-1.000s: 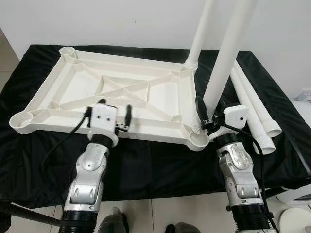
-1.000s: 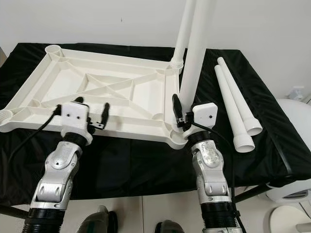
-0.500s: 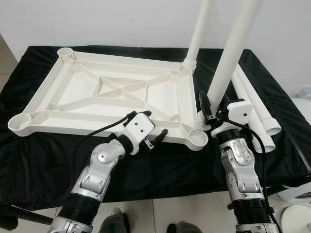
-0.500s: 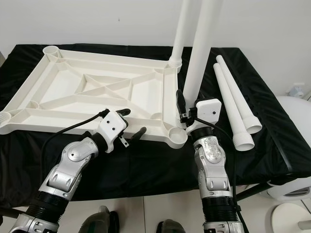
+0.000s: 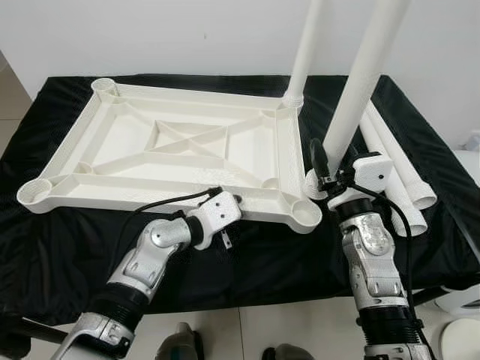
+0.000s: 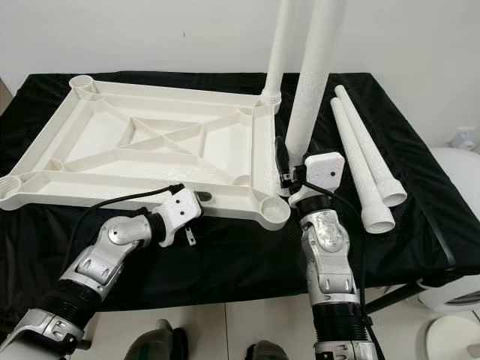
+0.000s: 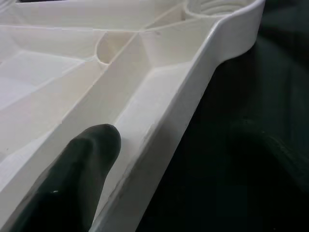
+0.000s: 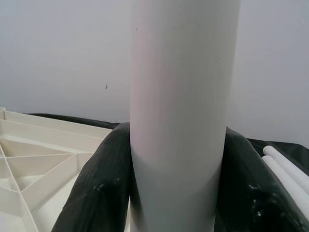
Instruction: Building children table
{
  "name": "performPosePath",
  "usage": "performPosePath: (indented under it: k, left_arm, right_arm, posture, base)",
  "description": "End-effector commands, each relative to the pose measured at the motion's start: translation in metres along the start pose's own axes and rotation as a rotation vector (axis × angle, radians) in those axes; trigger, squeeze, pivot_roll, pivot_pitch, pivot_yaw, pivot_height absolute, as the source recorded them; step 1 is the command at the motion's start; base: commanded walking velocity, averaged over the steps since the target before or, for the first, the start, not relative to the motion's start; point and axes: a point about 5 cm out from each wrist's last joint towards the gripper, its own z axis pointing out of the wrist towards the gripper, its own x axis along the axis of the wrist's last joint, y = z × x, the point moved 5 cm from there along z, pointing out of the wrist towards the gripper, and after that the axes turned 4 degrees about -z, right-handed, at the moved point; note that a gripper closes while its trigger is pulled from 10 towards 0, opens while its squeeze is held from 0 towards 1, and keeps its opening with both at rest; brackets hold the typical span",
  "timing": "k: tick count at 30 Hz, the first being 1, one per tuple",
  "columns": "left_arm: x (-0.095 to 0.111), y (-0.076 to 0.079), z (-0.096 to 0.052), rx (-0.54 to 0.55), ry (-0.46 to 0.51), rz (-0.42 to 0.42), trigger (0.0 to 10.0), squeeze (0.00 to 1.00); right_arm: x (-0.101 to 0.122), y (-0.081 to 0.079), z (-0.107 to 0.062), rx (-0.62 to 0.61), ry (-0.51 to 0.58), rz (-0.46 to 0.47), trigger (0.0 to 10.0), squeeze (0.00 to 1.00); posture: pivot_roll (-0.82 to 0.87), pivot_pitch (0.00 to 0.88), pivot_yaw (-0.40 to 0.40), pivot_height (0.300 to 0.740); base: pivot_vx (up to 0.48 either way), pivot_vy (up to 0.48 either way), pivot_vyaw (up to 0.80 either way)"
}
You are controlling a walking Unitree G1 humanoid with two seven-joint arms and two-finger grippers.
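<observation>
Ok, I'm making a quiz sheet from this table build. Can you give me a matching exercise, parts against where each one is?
Things:
1. left pincer
2. right pincer
3. far corner leg
4. two spare legs

States:
A. lying flat on the black cloth
B. standing upright in its socket
C. clamped around an upright leg
D. at the near rim of the upturned tabletop

Pairs: 1-D, 2-C, 3-B, 4-A

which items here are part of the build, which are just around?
In the job:
upturned tabletop
fitted leg
leg gripped by right hand
two spare legs
left hand at tabletop edge

Just around:
black cloth
white object, right
</observation>
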Motion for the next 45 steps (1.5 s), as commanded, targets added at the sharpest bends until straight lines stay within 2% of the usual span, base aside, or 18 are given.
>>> performPosePath:
  k: [1,5,11,12,13,14,17,18,24,25,28,29,38,39,41,42,45]
  left_arm:
    - [-0.008,0.003,-0.001,-0.033,-0.034,-0.005,10.0,0.0]
    - [-0.009,-0.001,0.0,-0.032,-0.035,-0.018,10.0,0.0]
    - [-0.006,-0.018,0.001,-0.047,-0.036,-0.024,10.0,0.0]
    - [-0.005,-0.019,0.001,-0.053,-0.036,-0.022,7.3,0.0]
    - [-0.004,-0.021,0.001,-0.056,-0.036,-0.018,6.0,0.0]
    - [-0.003,-0.022,0.0,-0.06,-0.03,-0.023,0.3,0.0]
    - [-0.002,-0.023,0.0,-0.065,-0.026,-0.018,0.4,0.0]
    - [-0.001,-0.022,0.0,-0.083,-0.022,-0.028,0.0,0.0]
    - [-0.001,-0.02,-0.001,-0.11,-0.024,-0.019,0.0,0.0]
    - [-0.002,-0.02,-0.001,-0.12,-0.037,-0.011,9.5,0.0]
    - [-0.003,-0.019,-0.001,-0.128,-0.047,-0.007,9.5,0.0]
    - [-0.004,-0.019,-0.001,-0.138,-0.055,0.0,10.0,0.0]
    - [-0.017,-0.014,-0.006,-0.224,-0.142,0.015,10.0,0.0]
    - [-0.018,-0.013,-0.007,-0.235,-0.146,0.006,1.4,0.0]
    - [-0.018,-0.012,-0.008,-0.242,-0.148,0.001,1.4,0.0]
    - [-0.018,-0.013,-0.008,-0.241,-0.148,0.005,0.0,0.0]
    - [-0.018,-0.013,-0.009,-0.24,-0.146,0.009,0.0,0.0]
  right_arm:
    - [0.004,0.004,0.001,-0.015,0.019,-0.02,10.0,0.0]
    - [0.004,0.004,0.0,-0.018,0.021,-0.021,10.0,0.0]
    - [0.005,0.005,0.0,-0.024,0.026,-0.028,10.0,0.0]
    - [0.005,0.005,0.0,-0.025,0.027,-0.029,10.0,0.0]
    - [0.005,0.006,0.0,-0.026,0.027,-0.03,10.0,0.0]
    - [0.006,0.006,0.0,-0.027,0.028,-0.032,10.0,0.0]
    - [0.006,0.007,-0.001,-0.032,0.028,-0.036,10.0,0.0]
    - [0.006,0.007,-0.001,-0.033,0.027,-0.037,10.0,0.0]
    - [0.006,0.007,-0.002,-0.036,0.024,-0.04,10.0,0.0]
    - [0.005,0.007,-0.002,-0.037,0.023,-0.041,10.0,0.0]
    - [0.005,0.007,-0.003,-0.037,0.022,-0.043,10.0,0.0]
    - [0.006,0.008,-0.002,-0.037,0.022,-0.043,10.0,0.0]
    - [0.006,0.008,-0.003,-0.046,0.019,-0.046,10.0,0.0]
    - [0.006,0.009,-0.004,-0.05,0.019,-0.046,10.0,0.0]
    - [0.006,0.009,-0.004,-0.052,0.018,-0.046,10.0,0.0]
    - [0.006,0.01,-0.004,-0.054,0.018,-0.047,10.0,0.0]
    - [0.006,0.01,-0.005,-0.055,0.017,-0.049,10.0,0.0]
  posture:
    - [0.02,0.024,0.036,0.74]
    - [0.02,0.022,0.041,0.74]
    - [0.01,0.017,0.044,0.74]
    - [0.01,0.018,0.047,0.74]
    - [0.01,0.018,0.047,0.74]
    - [0.01,0.018,0.049,0.74]
    - [0.0,0.02,0.05,0.74]
    - [0.0,0.02,0.052,0.74]
    - [0.0,0.025,0.051,0.74]
    - [0.0,0.029,0.05,0.74]
    - [0.0,0.029,0.05,0.74]
    - [0.0,0.032,0.049,0.74]
    - [0.01,0.044,0.057,0.74]
    - [0.0,0.045,0.058,0.74]
    - [0.0,0.048,0.058,0.74]
    - [0.0,0.051,0.06,0.74]
    - [0.0,0.054,0.061,0.74]
  base:
    - [0.0,0.0,0.0]
    - [0.0,0.0,0.0]
    - [0.0,0.0,0.0]
    - [0.0,0.0,0.0]
    - [0.0,0.0,0.0]
    - [0.0,0.0,0.0]
    - [0.0,0.0,0.0]
    - [0.0,0.0,0.0]
    - [0.0,0.0,0.0]
    - [0.0,0.0,0.0]
    - [0.0,0.0,0.0]
    - [0.0,0.0,0.0]
    - [0.0,0.0,0.0]
    - [0.0,0.0,0.0]
    - [0.0,0.0,0.0]
    - [0.0,0.0,0.0]
    - [0.0,0.0,0.0]
